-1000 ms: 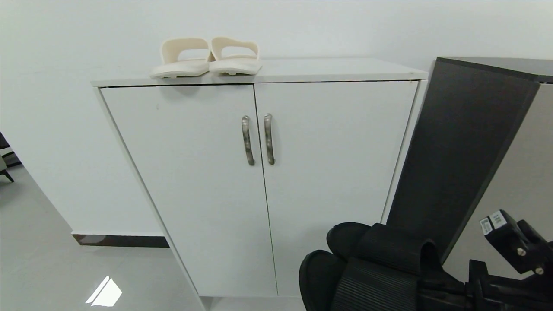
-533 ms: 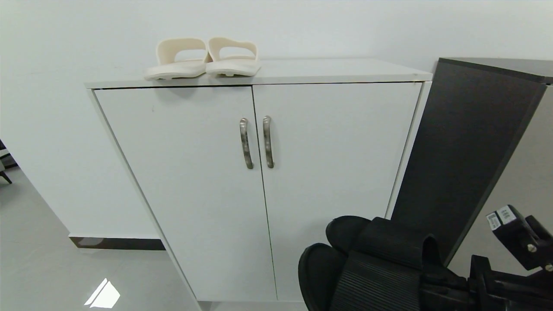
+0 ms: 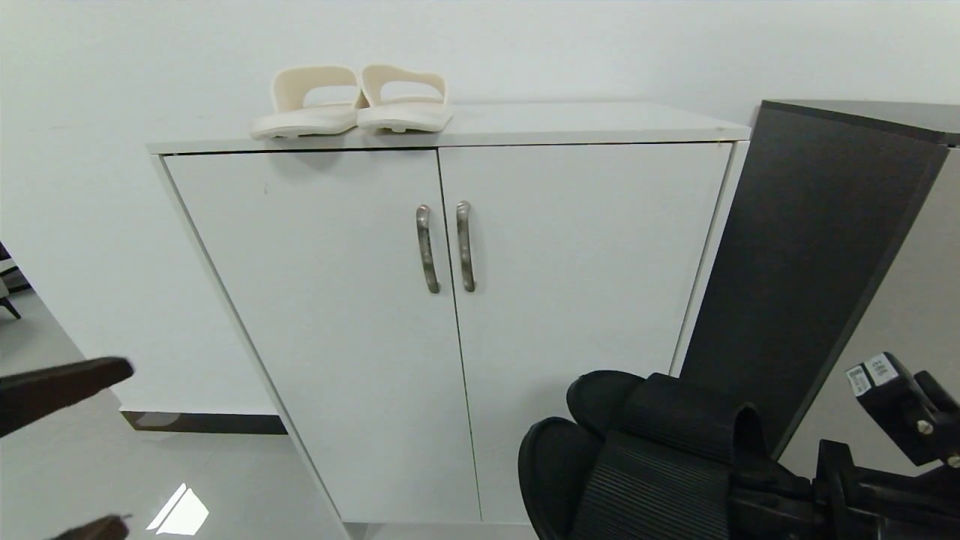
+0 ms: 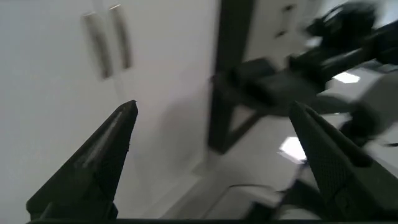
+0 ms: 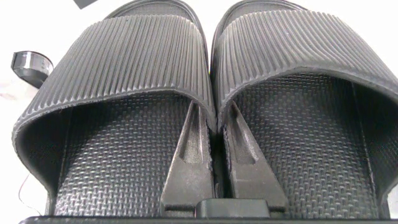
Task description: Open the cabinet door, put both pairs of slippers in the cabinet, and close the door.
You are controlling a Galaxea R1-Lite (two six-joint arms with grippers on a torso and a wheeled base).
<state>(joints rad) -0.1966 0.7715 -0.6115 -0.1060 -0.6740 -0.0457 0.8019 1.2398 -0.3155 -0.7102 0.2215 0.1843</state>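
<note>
The white cabinet (image 3: pixel 337 300) stands with both doors shut, and its two metal handles (image 3: pixel 446 246) meet at the middle. A cream pair of slippers (image 3: pixel 352 101) rests on its top at the left. Low at the right, in front of the right door, hangs a black ribbed pair of slippers (image 3: pixel 645 457). My right gripper (image 5: pixel 214 115) is shut on the adjoining inner straps of the black slippers (image 5: pixel 205 68). My left gripper (image 3: pixel 124 444) is at the left edge, wide open and holding nothing, facing the cabinet doors; its own view shows the left gripper (image 4: pixel 212 109) and the handles (image 4: pixel 107 43).
A tall dark panel of another unit (image 3: pixel 810 247) stands close against the cabinet's right side. Grey floor (image 3: pixel 75 465) lies open to the left of the cabinet, with a white wall behind.
The left gripper's open fingers have come into the head view at the left edge. The camera shifted slightly at first. The black slippers stay held at nearly the same spot.
</note>
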